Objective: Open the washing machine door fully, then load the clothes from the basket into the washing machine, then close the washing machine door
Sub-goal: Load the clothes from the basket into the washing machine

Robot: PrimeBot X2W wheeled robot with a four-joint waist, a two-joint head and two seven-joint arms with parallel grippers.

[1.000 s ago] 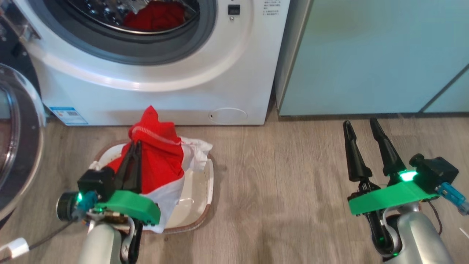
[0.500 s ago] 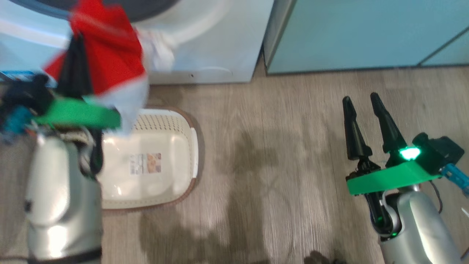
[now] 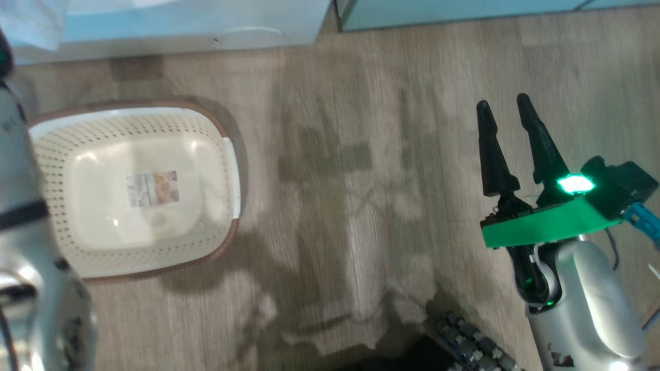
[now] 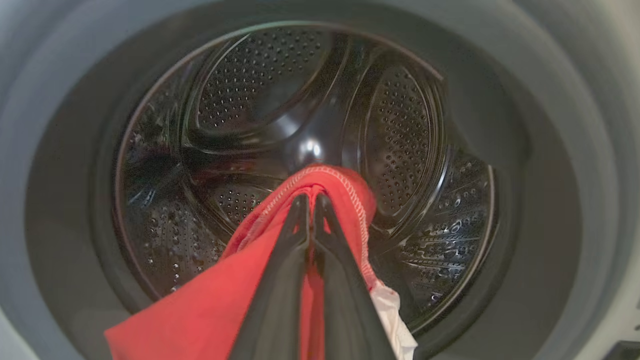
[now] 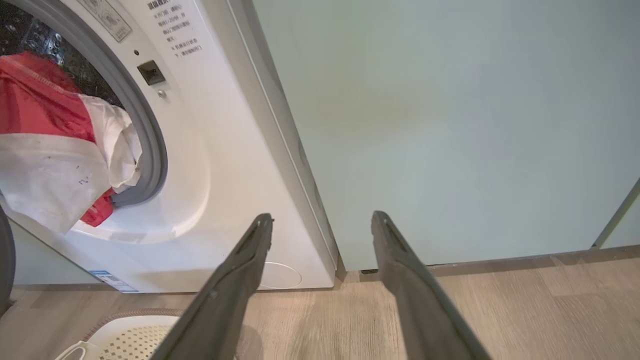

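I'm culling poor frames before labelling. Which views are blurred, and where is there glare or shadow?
Head view: motion-smeared, the floor grain streaked, a broad shadow across it, soft sheen inside the basket. Left wrist view: wide-angle bowing, bright glints on the drum, edges soft. Right wrist view: sharpest, evenly lit, print on the washing machine crisp.

Motion blur smears the head view; soft shadows spread over the wood floor (image 3: 330, 288) toward six o'clock. Glare glints on the steel drum (image 4: 310, 147); the grey seal (image 4: 550, 175) at three o'clock blurs.
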